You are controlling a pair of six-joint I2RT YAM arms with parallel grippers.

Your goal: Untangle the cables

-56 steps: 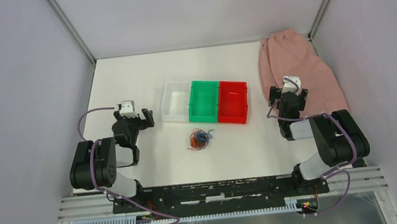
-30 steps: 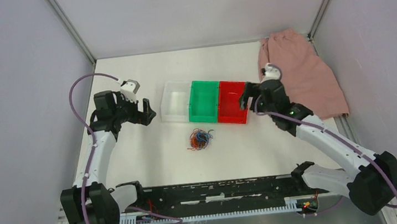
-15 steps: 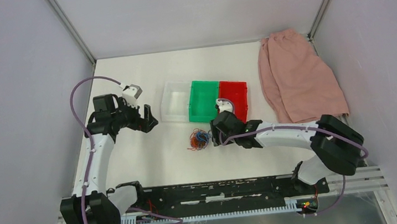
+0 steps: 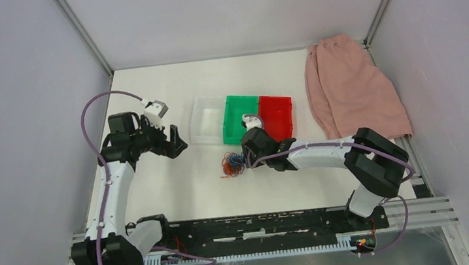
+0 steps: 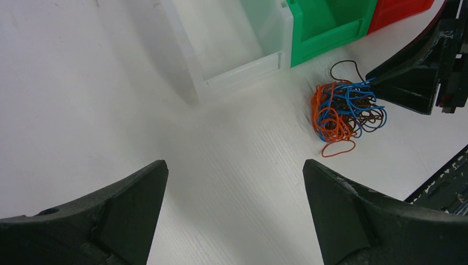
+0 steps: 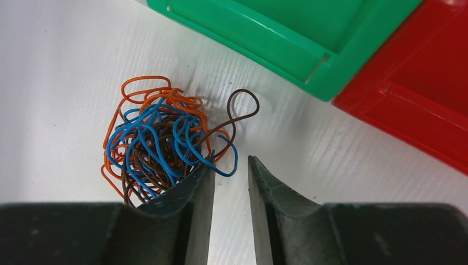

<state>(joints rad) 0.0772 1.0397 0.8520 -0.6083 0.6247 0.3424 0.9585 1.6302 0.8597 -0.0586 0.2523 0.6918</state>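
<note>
**Top view.** The bench is white and matt, enclosed by pale grey walls. The cables are a small curly tangle of thin blue, orange and dark brown wires. They lie mid-bench, just in front of the green bin. A clear bin and a red bin, both rigid plastic like the green one, adjoin it in a row. A pink cloth lies rumpled at the far right corner. The left gripper hangs left of the clear bin. The right gripper is at the tangle's right edge.

**Left wrist view.** The black, wedge-shaped fingers are spread wide, with only bare bench between them.

**Right wrist view.** The fingers stand a narrow gap apart, with finely ribbed bench showing through. One finger overlaps the tangle's edge and a blue loop reaches the gap's mouth. No wire is seen clamped.
</note>
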